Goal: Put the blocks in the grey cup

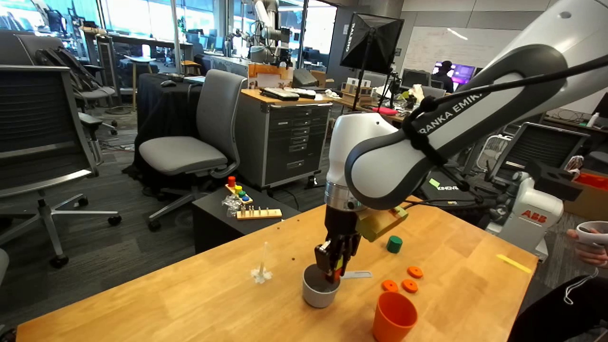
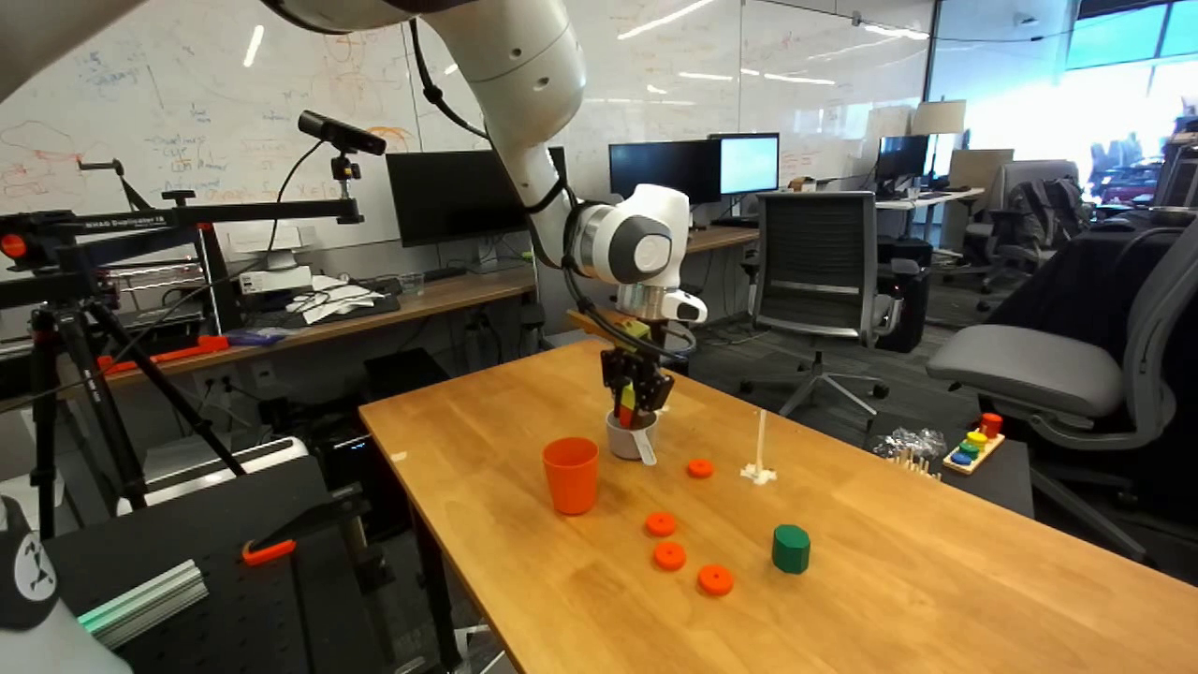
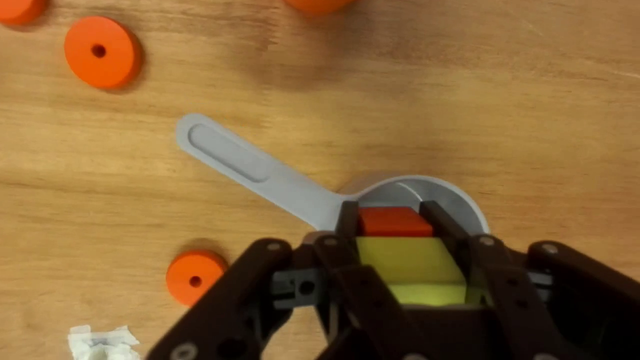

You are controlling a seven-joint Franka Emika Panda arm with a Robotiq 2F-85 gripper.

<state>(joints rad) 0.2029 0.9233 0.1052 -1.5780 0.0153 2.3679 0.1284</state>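
Holds a red block (image 3: 395, 224) and a yellow block (image 3: 412, 265) in the gripper (image 3: 392, 220), with jaws clamped on the pair from both sides. Hangs over the mouth of the grey cup (image 1: 319, 295), toward its right in an exterior view, with red lowermost and yellow just above; cannot tell whether joined or merely stacked. Leaves a green block (image 1: 394, 244) and orange discs (image 1: 409, 286) outside the cup, to its right there. Looks ready for a little lowering and then release. Could catch the rim going down, with a finger (image 3: 347, 220) so close to the root of the handle (image 3: 230, 152) in the wrist view; touching or just apart, cannot tell. Might then tip the cup, or turn it and sweep the handle into a disc. Could also lose a block over the rim through letting go too high or off-centre. Risks jamming, too, from parting the fingers widely inside.
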